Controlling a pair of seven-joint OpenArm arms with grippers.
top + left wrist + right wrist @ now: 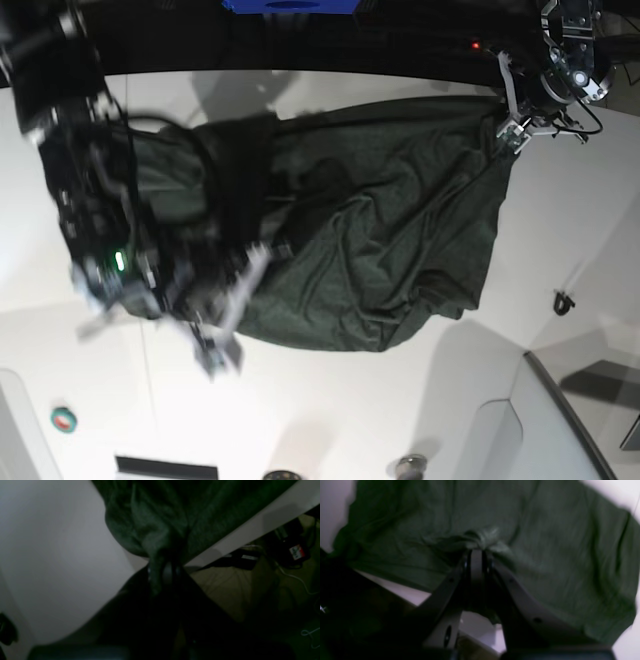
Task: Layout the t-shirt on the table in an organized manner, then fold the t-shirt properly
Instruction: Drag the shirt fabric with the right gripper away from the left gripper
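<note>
1. T-shirt (390, 240) spread rumpled across table (330, 400), one corner over the far edge.
2. Left gripper (163, 573) pinched on bunched t-shirt fabric at that edge.
3. Right gripper (477, 555) clamped on a gathered fold (view blurred).
4. Risk: uneven pull could slip the thin pinch or drag cloth off the table.

The crumpled dark green fabric t-shirt (380, 250) covers the middle and upper part of the base view, lying on the broad white surface (330, 410). Bare surface lies open across the lower middle and along the right edge. A small dark clip-like object (564, 300) sits at right. A small teal and red round thing (64, 420) lies at lower left, and a dark strip (165, 468) lies at the bottom edge.
</note>
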